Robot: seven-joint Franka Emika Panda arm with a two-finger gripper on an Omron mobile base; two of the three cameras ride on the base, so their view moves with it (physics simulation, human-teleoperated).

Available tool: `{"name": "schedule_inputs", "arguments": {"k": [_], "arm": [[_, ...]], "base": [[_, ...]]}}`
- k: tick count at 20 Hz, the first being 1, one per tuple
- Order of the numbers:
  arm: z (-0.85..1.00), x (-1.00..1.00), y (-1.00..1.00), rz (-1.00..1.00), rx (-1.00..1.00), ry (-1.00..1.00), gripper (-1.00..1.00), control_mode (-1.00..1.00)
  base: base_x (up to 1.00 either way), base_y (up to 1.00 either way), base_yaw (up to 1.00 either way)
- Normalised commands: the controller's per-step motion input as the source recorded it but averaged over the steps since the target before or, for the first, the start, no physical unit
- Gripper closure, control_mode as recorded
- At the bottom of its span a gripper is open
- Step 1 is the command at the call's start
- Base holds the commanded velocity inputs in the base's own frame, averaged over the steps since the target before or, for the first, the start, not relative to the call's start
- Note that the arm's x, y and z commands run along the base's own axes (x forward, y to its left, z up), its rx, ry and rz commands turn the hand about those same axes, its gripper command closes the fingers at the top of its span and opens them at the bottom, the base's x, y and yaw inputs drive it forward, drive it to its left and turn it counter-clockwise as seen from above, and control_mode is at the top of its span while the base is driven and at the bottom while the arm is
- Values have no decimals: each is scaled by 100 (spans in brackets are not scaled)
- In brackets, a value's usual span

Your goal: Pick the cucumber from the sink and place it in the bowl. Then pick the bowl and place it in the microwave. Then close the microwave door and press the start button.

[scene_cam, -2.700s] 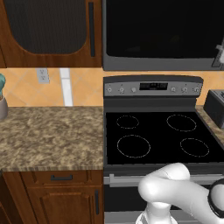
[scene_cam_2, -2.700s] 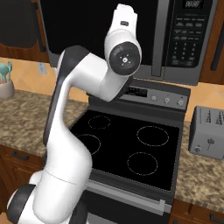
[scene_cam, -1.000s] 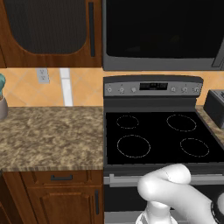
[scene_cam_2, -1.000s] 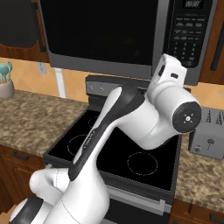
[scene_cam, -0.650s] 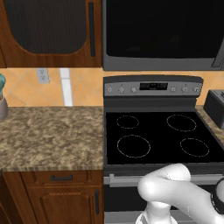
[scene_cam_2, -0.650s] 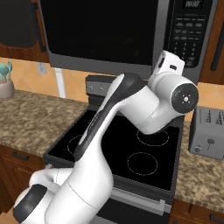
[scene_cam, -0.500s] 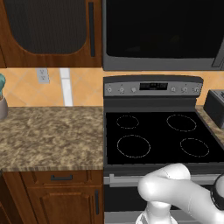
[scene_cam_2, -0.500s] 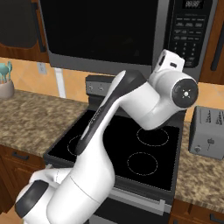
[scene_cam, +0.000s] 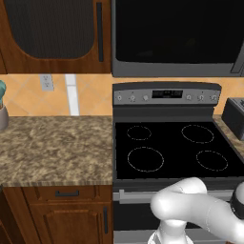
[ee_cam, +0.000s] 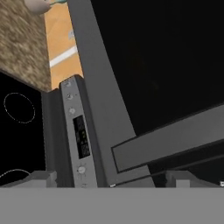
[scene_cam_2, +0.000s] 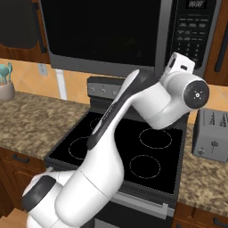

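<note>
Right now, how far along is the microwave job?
Done, by the look of it: the microwave door sits shut. Its dark glass hides whether the bowl is inside. In hand: nothing; the pincer is open and faces the door. Left: pressing start on the button panel.

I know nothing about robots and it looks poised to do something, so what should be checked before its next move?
1. Gripper open: ok, tips stand wide apart.
2. Gripper empty: ok, nothing between the tips.
3. Sink ahead of the base: not ok, the stove and counter lie ahead.
4. Microwave door open for loading: not ok, it looks shut.
5. Arm clear of the toaster: ok, they are apart.
6. Arm clear of the stove top: cannot tell, though it seems to arch above it.
</note>
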Motion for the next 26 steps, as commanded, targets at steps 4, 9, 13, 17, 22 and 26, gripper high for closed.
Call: {"name": "schedule_inputs", "arguments": {"k": [4,9,13,17,22,26], "arm": [[-10,23,-23,-1,0,0,-100,-100],[-1,30,-20,0,0,0,-100,-100],[0,38,-8,0,0,0,-100,-100],[0,39,-7,0,0,1,-100,-100],[0,15,-22,0,2,0,-100,-100],[0,14,-25,0,2,0,-100,-100]], "base": [[0,0,0],[0,0,0],[0,0,0],[0,0,0],[0,0,0],[0,0,0]]}}
